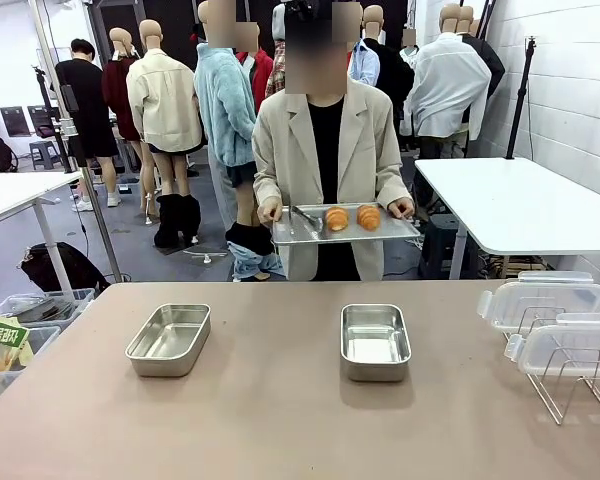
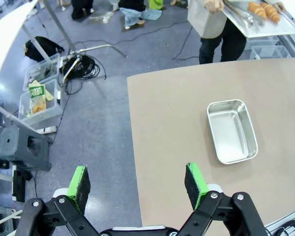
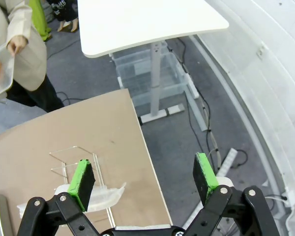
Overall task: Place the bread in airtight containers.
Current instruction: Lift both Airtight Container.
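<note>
Over the near left edge of the brown desk (image 2: 187, 123), the left end effector (image 2: 137, 180) hangs with its green-padded fingers spread wide, holding and touching nothing. The right end effector (image 3: 143, 172) hangs over the desk's right edge, its fingers just as far apart and empty.

The two golden-orange ridged rolls (image 1: 337, 218) (image 1: 368, 216) lie side by side at twelve o'clock beyond the desk's far edge, on a flat metal tray (image 1: 385, 233) that a person in a beige jacket (image 1: 280, 150) holds in both hands. In the left wrist view their long axes run parallel, slanting from ten to four o'clock. Metal tongs (image 1: 305, 217) lie at nine o'clock of them on the tray.

Two rectangular stainless-steel tins stand open on the desk, well apart: the left tin (image 1: 169, 340) points toward one o'clock, the right tin (image 1: 375, 342) toward twelve. At three o'clock of the right tin, two clear plastic lids (image 1: 545, 300) (image 1: 570, 350) rest on a wire rack (image 1: 560, 395).
</note>
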Robot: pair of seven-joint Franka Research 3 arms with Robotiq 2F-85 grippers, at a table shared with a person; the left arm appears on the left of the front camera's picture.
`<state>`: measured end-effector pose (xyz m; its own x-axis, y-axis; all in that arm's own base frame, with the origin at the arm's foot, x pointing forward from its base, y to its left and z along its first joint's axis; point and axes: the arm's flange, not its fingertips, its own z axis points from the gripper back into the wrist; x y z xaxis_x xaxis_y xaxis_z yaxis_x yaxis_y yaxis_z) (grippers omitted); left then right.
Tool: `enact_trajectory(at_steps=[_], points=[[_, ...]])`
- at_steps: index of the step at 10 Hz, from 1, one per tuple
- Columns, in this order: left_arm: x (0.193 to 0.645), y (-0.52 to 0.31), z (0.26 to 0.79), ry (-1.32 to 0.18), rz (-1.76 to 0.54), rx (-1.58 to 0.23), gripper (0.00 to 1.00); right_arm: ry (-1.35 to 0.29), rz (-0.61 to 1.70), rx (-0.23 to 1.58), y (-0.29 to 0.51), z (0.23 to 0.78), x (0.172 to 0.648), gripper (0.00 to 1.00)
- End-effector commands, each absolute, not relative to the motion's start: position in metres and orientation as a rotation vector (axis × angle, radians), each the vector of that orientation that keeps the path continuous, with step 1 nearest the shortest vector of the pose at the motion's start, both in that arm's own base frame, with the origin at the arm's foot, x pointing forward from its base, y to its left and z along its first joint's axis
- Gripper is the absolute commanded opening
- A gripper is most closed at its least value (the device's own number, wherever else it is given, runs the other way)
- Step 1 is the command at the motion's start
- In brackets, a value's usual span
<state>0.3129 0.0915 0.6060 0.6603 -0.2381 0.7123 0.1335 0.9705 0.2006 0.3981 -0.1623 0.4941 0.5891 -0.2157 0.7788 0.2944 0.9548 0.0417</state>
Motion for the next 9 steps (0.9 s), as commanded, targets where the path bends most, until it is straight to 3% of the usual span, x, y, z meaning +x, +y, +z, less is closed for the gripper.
enact_trajectory(at_steps=[1,9], points=[[0.315,0.0929,0.6055,-0.83,-0.212,0.144,1.0,-0.883,-0.29,-0.101,-0.1624,0.4943,0.397,1.0],[0.315,0.0929,0.6055,-0.83,-0.212,0.144,1.0,-0.883,-0.29,-0.101,-0.1624,0.4943,0.397,1.0]])
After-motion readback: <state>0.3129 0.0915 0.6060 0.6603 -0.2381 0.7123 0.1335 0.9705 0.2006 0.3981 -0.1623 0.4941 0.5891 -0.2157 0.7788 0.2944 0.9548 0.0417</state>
